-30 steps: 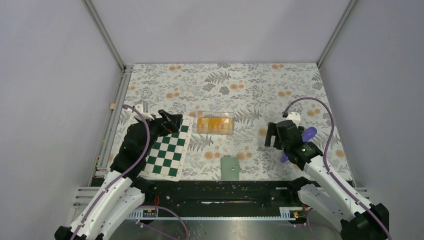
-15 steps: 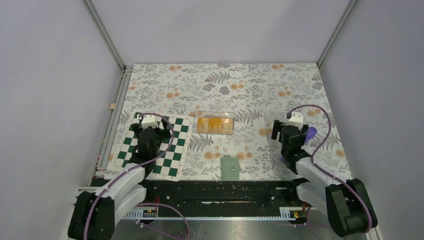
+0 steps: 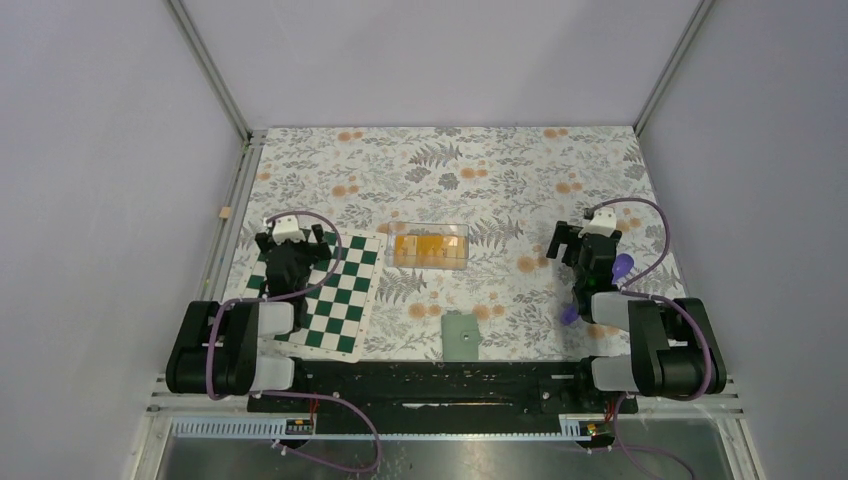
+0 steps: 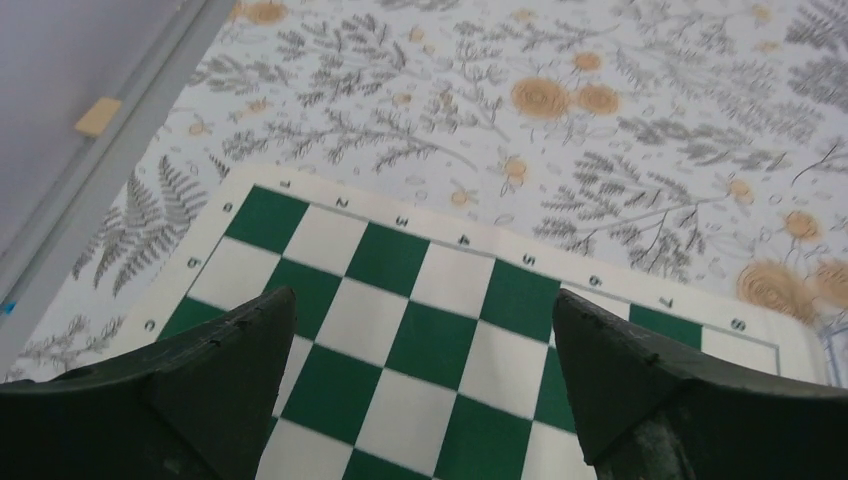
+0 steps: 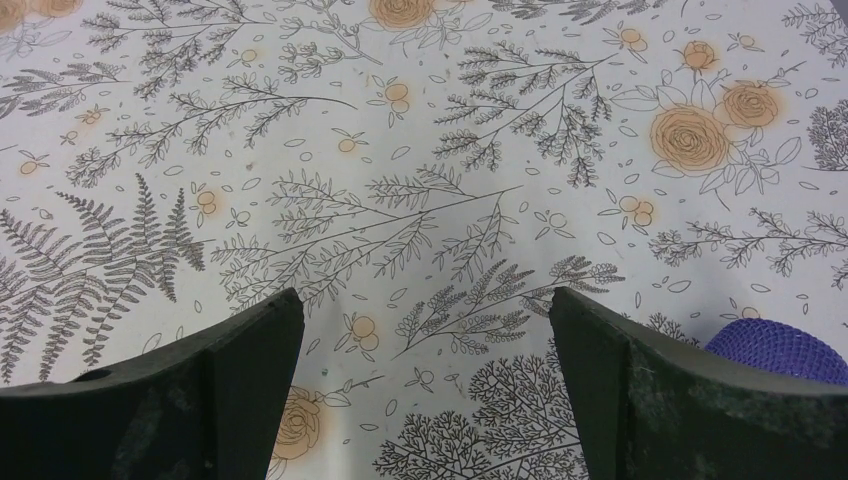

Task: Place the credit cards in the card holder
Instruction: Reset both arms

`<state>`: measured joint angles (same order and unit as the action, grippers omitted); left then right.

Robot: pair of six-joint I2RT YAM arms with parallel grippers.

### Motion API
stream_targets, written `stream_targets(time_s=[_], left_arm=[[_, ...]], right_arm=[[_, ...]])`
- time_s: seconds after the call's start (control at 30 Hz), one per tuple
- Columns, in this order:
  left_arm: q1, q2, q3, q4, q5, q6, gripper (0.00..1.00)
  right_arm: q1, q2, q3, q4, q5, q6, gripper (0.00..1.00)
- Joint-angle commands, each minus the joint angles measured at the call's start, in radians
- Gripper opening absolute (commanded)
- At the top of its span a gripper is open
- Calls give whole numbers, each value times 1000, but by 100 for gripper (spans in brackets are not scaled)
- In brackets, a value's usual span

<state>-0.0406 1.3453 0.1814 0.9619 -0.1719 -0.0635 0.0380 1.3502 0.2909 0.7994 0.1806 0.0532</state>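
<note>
Several orange-yellow credit cards point(image 3: 430, 249) lie inside the clear rectangular box at the middle of the table. Both arms are folded back over their bases. My left gripper point(image 3: 290, 243) hangs open over the far part of the green-and-white chequered board point(image 3: 335, 305), left of the box, and holds nothing. In the left wrist view the left gripper point(image 4: 422, 295) frames only board squares point(image 4: 430, 340). Open as well, my right gripper point(image 3: 585, 240) is right of the box; the right wrist view puts it point(image 5: 425, 292) above bare flowered cloth.
The flat green card holder lies near the front edge, below the clear box. A purple mesh object point(image 3: 620, 267) point(image 5: 785, 350) lies beside the right gripper. Grey walls and metal rails close in the table on three sides.
Both arms have folded back toward their bases. The left gripper drew back to the left over the board, the right one shifted right and away. Both stayed open.
</note>
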Motion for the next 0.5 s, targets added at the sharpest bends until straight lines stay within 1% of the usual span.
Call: stream_targets(time_s=[0.0, 0.07, 0.17, 0.23, 0.47], left_arm=[[11, 2, 79, 58, 122, 14, 99], [11, 0, 83, 46, 154, 24, 99], [11, 0, 83, 48, 152, 25, 99], [11, 2, 82, 50, 153, 25, 99], [11, 2, 83, 49, 151, 27, 99]], right_arm=[[-7, 7, -24, 201, 32, 11, 100], [-6, -8, -18, 157, 37, 13, 99], [-7, 6, -27, 203, 36, 14, 99], [-7, 1, -17, 177, 36, 14, 99], [-6, 5, -22, 195, 35, 14, 99]])
